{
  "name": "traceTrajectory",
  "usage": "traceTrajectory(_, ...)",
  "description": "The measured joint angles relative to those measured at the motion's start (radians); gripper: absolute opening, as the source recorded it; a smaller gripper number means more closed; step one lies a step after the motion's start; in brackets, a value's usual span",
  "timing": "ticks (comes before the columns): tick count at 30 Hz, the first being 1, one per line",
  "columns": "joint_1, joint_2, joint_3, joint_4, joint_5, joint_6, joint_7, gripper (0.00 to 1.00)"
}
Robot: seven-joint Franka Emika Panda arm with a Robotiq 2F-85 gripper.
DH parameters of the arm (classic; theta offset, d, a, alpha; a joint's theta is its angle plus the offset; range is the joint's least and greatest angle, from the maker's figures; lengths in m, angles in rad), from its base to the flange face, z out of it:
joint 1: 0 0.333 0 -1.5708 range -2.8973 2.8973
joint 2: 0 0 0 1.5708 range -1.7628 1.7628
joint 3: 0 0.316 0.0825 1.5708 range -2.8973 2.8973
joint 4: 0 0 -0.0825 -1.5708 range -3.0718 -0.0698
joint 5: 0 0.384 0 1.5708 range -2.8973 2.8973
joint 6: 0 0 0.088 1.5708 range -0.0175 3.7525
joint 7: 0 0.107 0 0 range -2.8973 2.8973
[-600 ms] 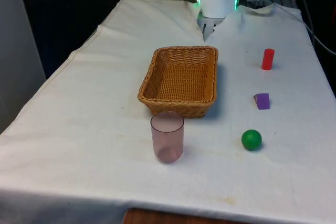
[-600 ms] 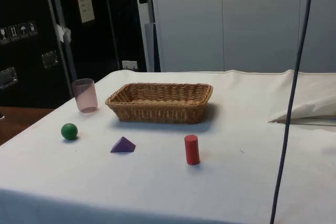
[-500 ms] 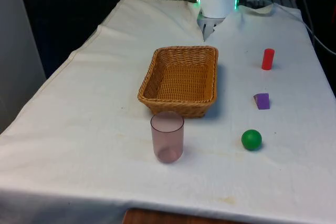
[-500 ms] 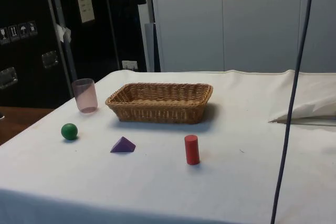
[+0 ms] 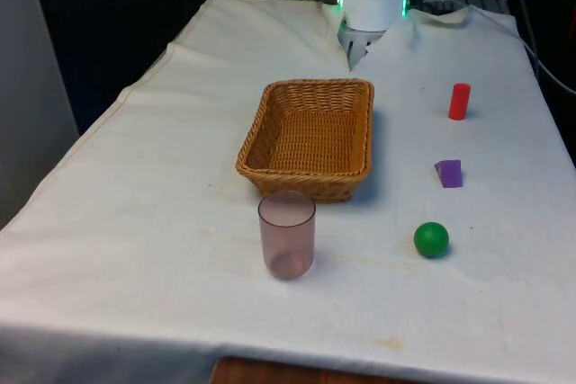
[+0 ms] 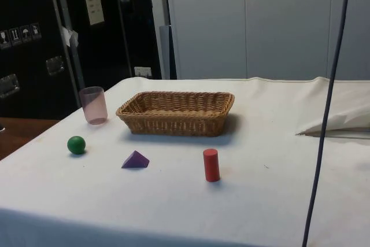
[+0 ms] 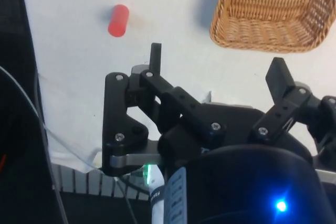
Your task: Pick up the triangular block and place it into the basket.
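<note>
Gripper (image 7: 218, 64) hangs wide open w/ nothing between its fingers, above the cloth at the table's far end, behind the wicker basket (image 5: 310, 137). Purple triangular block (image 5: 449, 173) lies on the cloth off to the front view's right of the basket, well apart from it, btwn red cylinder (image 5: 459, 102) and green ball (image 5: 431, 239). Pink tumbler (image 5: 287, 234) stands upright just in front of the basket.

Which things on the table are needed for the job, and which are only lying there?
Needed:
purple triangular block
woven wicker basket
black two-finger pincer, open

Only lying there:
red cylinder
green ball
translucent pink plastic cup
</note>
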Motion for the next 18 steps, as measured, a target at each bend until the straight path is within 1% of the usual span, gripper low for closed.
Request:
traceTrajectory(3,0.0,-0.003,0.016,-0.02,-0.005,0.027,0.017,1.0)
traceTrajectory(4,0.0,-0.005,0.027,-0.035,-0.009,0.047,0.027,1.0)
traceTrajectory(6,0.001,-0.007,0.037,-0.049,-0.013,0.067,0.038,1.0)
traceTrajectory(8,0.001,-0.007,0.042,-0.054,-0.016,0.075,0.044,1.0)
traceTrajectory(12,0.001,-0.006,0.063,-0.074,-0.022,0.109,0.064,1.0)
traceTrajectory(13,0.001,-0.003,0.074,-0.084,-0.024,0.129,0.075,1.0)
traceTrajectory(18,0.001,0.005,0.095,-0.099,-0.034,0.165,0.098,1.0)
